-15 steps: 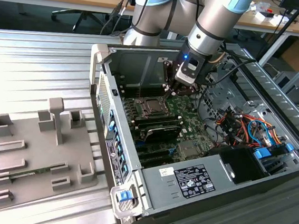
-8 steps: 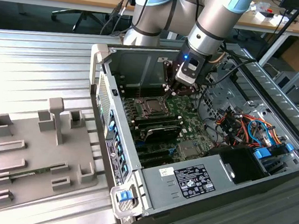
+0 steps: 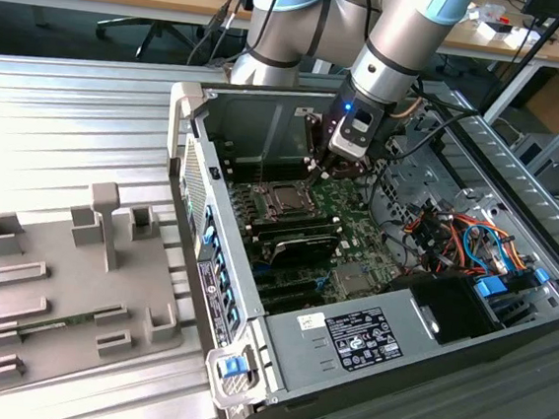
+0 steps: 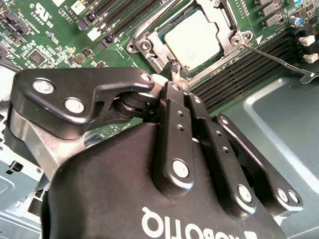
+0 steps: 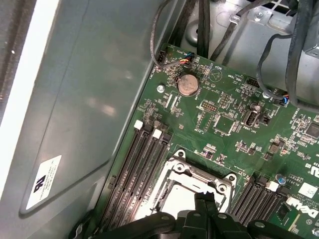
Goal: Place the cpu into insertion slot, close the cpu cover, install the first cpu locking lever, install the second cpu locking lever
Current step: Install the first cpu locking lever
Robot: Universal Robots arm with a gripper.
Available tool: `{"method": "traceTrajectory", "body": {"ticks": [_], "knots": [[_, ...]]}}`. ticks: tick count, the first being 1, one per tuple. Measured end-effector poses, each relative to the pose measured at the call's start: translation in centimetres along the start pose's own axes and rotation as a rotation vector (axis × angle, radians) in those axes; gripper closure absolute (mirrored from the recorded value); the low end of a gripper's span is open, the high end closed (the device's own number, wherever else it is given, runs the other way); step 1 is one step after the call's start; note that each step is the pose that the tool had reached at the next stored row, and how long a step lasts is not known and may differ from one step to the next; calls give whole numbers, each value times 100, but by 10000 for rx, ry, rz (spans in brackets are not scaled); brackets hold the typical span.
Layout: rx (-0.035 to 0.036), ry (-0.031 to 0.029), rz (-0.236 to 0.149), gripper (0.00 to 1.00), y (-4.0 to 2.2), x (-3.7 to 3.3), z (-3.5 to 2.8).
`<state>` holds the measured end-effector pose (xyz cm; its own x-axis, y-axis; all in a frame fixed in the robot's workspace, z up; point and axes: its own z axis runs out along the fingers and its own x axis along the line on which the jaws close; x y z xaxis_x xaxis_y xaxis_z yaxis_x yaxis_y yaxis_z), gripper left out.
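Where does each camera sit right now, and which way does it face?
Exterior view: off the arm, looking down into the open computer case; arm, end effector show.
Second wrist view: on the arm, looking past the end effector at the cpu.
First wrist view: on the arm, facing the motherboard; end effector shows.
Both wrist views share the cpu.

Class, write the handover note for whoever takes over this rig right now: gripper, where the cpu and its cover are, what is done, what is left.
Gripper: jaws shut, tips at the edge of the socket; they pinch nothing.
cpu: seated in the socket.
cpu cover: appears down around it.
Done: cpu placed, cover seemingly closed.
Left: the locking levers; one lever sticks out sideways, apparently unlatched.
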<state>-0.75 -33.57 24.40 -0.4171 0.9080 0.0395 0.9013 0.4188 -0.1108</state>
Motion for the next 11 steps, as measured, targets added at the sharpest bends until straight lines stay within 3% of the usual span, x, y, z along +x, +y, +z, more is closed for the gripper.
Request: {"method": "traceTrajectory", "body": {"ticks": [11], "knots": [[11, -32, -283, 89, 0, 0, 0]]}}
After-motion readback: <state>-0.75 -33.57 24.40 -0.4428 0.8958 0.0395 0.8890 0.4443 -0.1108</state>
